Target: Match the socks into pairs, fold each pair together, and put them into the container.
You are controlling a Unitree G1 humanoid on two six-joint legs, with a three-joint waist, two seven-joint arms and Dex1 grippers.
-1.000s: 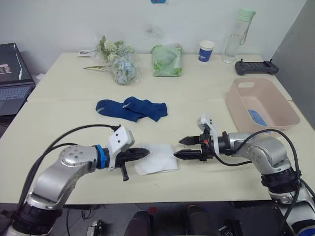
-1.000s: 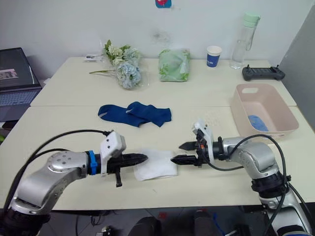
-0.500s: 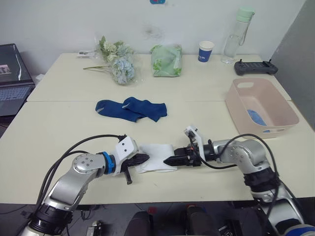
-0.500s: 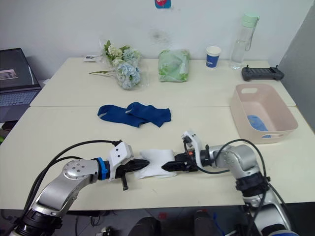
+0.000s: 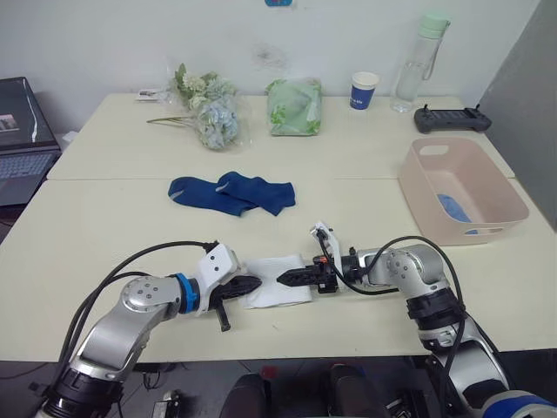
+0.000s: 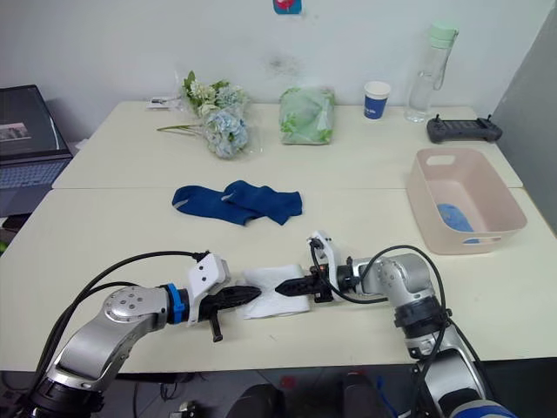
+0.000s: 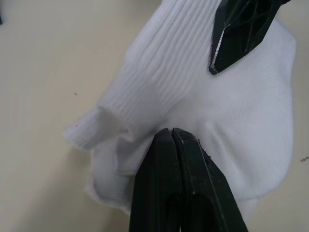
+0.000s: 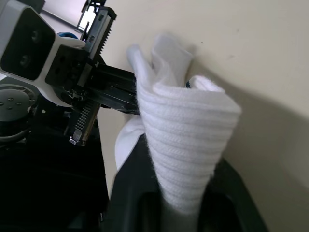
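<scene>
Two white socks [image 5: 283,283] lie stacked near the table's front edge. My right gripper [image 5: 285,279] reaches in from the right and is shut on a raised fold of the white socks [image 8: 188,145]. From the left, my left gripper [image 5: 252,283] is shut, its tips [image 7: 171,131] pressed onto the white fabric [image 7: 217,111]. The two navy socks [image 5: 231,192] overlap each other farther back, at mid-table. The pink container [image 5: 500,196] stands at the right with a light blue sock [image 5: 452,207] inside.
Along the back stand a bunch of flowers [image 5: 209,109], a green bag [image 5: 294,104], a paper cup [image 5: 365,90], a water bottle [image 5: 418,61] and a black controller [image 5: 447,118]. A laptop [image 5: 22,139] sits at the far left.
My right gripper moved left onto the white socks and closed on a fold of them. The left gripper stayed shut at the socks' left side.
</scene>
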